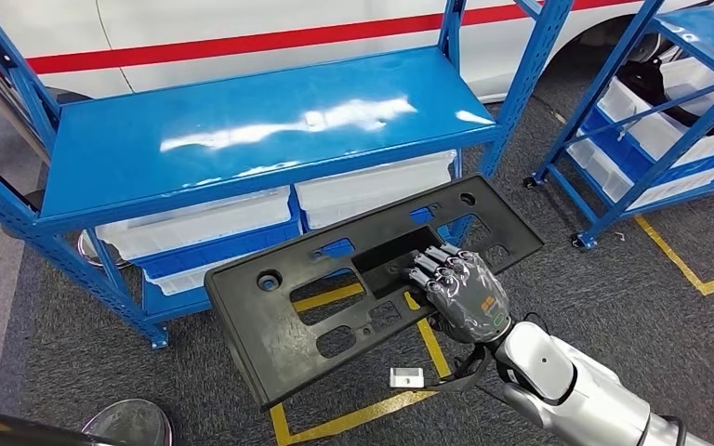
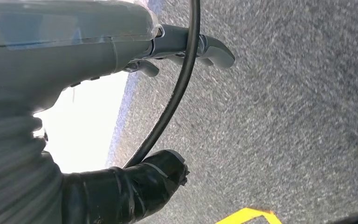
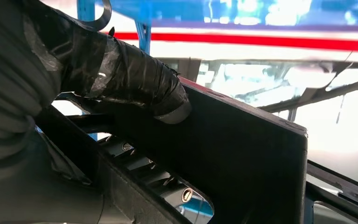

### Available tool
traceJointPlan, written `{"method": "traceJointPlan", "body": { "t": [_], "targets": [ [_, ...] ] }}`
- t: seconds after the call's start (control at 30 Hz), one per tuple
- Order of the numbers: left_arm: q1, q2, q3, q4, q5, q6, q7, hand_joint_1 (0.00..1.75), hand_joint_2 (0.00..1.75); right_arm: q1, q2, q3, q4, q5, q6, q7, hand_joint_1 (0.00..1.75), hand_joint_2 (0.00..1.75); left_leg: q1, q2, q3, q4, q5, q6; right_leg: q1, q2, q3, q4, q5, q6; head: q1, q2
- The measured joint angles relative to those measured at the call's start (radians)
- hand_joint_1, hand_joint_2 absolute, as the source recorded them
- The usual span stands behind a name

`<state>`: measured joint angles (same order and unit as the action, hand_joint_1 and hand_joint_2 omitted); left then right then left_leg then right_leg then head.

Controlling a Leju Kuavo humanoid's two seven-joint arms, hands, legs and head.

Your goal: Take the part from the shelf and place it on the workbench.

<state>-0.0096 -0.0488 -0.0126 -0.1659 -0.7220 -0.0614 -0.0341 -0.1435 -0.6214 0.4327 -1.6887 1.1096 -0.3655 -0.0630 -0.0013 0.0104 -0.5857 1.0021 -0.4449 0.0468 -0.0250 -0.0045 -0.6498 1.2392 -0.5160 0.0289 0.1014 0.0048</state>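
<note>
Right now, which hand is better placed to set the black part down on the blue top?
The right hand: it already grips the black part, held just in front of the blue shelf top. The left hand hangs over the floor, holding nothing.

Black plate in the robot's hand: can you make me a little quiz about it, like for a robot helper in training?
1. True or false: the black part lies on the blue shelf top.
2. Which hand holds the part? A) left B) right
3. Fill in: the lines on the floor are ____.

Key: 1 false, the right hand holds it up in front of the shelf; 2 B; 3 yellow.
</note>
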Motion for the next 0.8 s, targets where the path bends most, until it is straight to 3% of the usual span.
{"method": "traceJointPlan", "body": {
  "t": [0.07, 0.13, 0.2, 0.23, 0.27, 0.3, 0.37, 0.4, 0.43, 0.47, 0.53, 0.6, 0.63, 0.67, 0.73, 0.77, 0.8],
  "targets": [
    [0.0, 0.0, 0.0, 0.0, 0.0, 0.0, -0.001, 0.0, 1.75, -0.008, 0.0, 0.0, 0.001, -0.015, 0.01, -0.003, 1.75, 1.75, -0.001, 0.001, -0.025, 0.021, 0.006, -0.007, 0.003, -0.002, 0.086, -0.125, 0.004, -0.004, 0.0, 0.0],
    [0.001, 0.0, 0.0, 0.0, 0.001, 0.0, -0.003, 0.0, 1.75, -0.015, -0.001, 0.0, 0.001, -0.027, 0.017, -0.007, 1.75, 1.75, -0.004, 0.003, -0.037, 0.032, 0.016, -0.017, 0.01, -0.004, 0.121, -0.19, -0.014, -0.012, 0.0, 0.0],
    [0.003, 0.001, 0.0, 0.0, 0.001, 0.0, -0.004, 0.0, 1.75, -0.018, -0.001, 0.001, 0.002, -0.034, 0.022, -0.009, 1.75, 1.75, -0.004, 0.005, -0.044, 0.032, 0.026, -0.028, 0.01, 0.0, 0.112, -0.195, -0.002, -0.025, 0.0, 0.0],
    [0.004, 0.001, 0.0, 0.0, 0.001, -0.001, -0.004, 0.0, 1.75, -0.02, -0.001, 0.001, 0.002, -0.036, 0.024, -0.01, 1.75, 1.75, -0.004, 0.003, -0.05, 0.037, 0.018, -0.034, 0.007, 0.002, 0.104, -0.198, 0.007, -0.033, 0.0, 0.0],
    [0.004, 0.002, 0.0, 0.0, 0.001, -0.001, -0.004, 0.0, 1.75, -0.022, -0.001, 0.001, 0.002, -0.037, 0.024, -0.01, 1.75, 1.75, -0.004, 0.001, -0.059, 0.055, -0.007, -0.039, 0.004, 0.004, 0.095, -0.199, 0.017, -0.042, 0.0, 0.0],
    [0.004, 0.003, 0.0, 0.0, 0.001, -0.001, -0.005, 0.0, 1.75, -0.024, -0.001, 0.001, 0.002, -0.039, 0.025, -0.011, 1.75, 1.75, -0.003, -0.002, -0.071, 0.092, -0.05, -0.044, 0.002, 0.007, 0.082, -0.201, 0.029, -0.049, -0.001, 0.0],
    [0.003, 0.003, 0.0, 0.0, 0.001, -0.001, -0.007, 0.0, 1.75, -0.026, 0.0, 0.002, 0.003, -0.045, 0.028, -0.013, 1.75, 1.75, 0.0, -0.004, -0.098, 0.21, -0.145, -0.05, 0.005, 0.015, 0.054, -0.2, 0.052, -0.057, -0.001, 0.0],
    [0.003, 0.003, 0.0, 0.0, 0.001, -0.002, -0.007, 0.0, 1.75, -0.026, 0.0, 0.002, 0.003, -0.047, 0.031, -0.014, 1.75, 1.75, 0.001, -0.005, -0.104, 0.267, -0.172, -0.05, 0.006, 0.021, 0.038, -0.199, 0.064, -0.057, -0.001, 0.0],
    [0.003, 0.003, 0.0, 0.0, 0.001, -0.002, -0.008, 0.0, 1.75, -0.026, 0.0, 0.002, 0.003, -0.049, 0.033, -0.015, 1.75, 1.75, 0.001, -0.005, -0.099, 0.298, -0.175, -0.048, 0.008, 0.028, 0.023, -0.197, 0.075, -0.057, -0.001, 0.0],
    [0.002, 0.003, 0.0, 0.0, 0.001, -0.002, -0.008, 0.0, 1.75, -0.026, 0.0, 0.002, 0.003, -0.051, 0.035, -0.016, 1.75, 1.75, 0.0, -0.007, -0.079, 0.297, -0.157, -0.044, 0.01, 0.035, 0.008, -0.196, 0.086, -0.056, -0.001, 0.0],
    [0.002, 0.005, 0.0, 0.0, 0.001, -0.001, -0.008, 0.0, 1.75, -0.026, 0.0, 0.002, 0.003, -0.051, 0.037, -0.017, 1.75, 1.75, -0.004, -0.03, 0.009, 0.193, -0.105, -0.025, 0.012, 0.051, -0.017, -0.194, 0.107, -0.055, 0.0, 0.0],
    [0.002, 0.009, 0.0, 0.0, 0.001, -0.001, -0.008, 0.0, 1.75, -0.029, 0.0, 0.002, 0.003, -0.051, 0.037, -0.017, 1.75, 1.75, -0.008, -0.071, 0.107, 0.047, -0.097, -0.005, 0.012, 0.069, -0.032, -0.196, 0.13, -0.048, 0.0, 0.0],
    [0.002, 0.01, 0.0, 0.0, 0.001, -0.001, -0.008, 0.0, 1.75, -0.03, 0.0, 0.002, 0.003, -0.051, 0.037, -0.017, 1.75, 1.75, -0.011, -0.085, 0.133, 0.001, -0.102, 0.0, 0.008, 0.077, -0.035, -0.201, 0.142, -0.043, 0.0, 0.0],
    [0.002, 0.01, 0.0, 0.0, 0.001, -0.002, -0.008, 0.0, 1.75, -0.031, 0.0, 0.002, 0.003, -0.051, 0.037, -0.017, 1.75, 1.75, -0.012, -0.085, 0.144, -0.022, -0.103, 0.001, 0.006, 0.087, -0.037, -0.208, 0.156, -0.035, -0.001, 0.0],
    [-0.002, 0.01, 0.0, 0.0, 0.001, -0.002, -0.008, 0.0, 1.75, -0.031, 0.0, 0.002, 0.003, -0.051, 0.037, -0.018, 1.75, 1.75, -0.013, -0.064, 0.139, -0.042, -0.076, 0.005, 0.003, 0.098, -0.04, -0.226, 0.174, -0.022, 0.0, 0.0],
    [-0.004, 0.01, 0.0, 0.0, 0.002, -0.002, -0.008, 0.0, 1.75, -0.033, -0.001, 0.003, 0.004, -0.052, 0.038, -0.018, 1.75, 1.75, -0.01, -0.049, 0.134, -0.054, -0.06, 0.01, 0.004, 0.088, -0.046, -0.22, 0.157, -0.019, 0.0, 0.0],
    [-0.005, 0.01, 0.0, 0.0, 0.002, -0.002, -0.008, 0.0, 1.75, -0.035, -0.001, 0.003, 0.005, -0.053, 0.039, -0.018, 1.75, 1.75, -0.008, -0.033, 0.124, -0.063, -0.043, 0.014, 0.006, 0.068, -0.057, -0.193, 0.118, -0.016, 0.0, 0.0]
  ]
}}
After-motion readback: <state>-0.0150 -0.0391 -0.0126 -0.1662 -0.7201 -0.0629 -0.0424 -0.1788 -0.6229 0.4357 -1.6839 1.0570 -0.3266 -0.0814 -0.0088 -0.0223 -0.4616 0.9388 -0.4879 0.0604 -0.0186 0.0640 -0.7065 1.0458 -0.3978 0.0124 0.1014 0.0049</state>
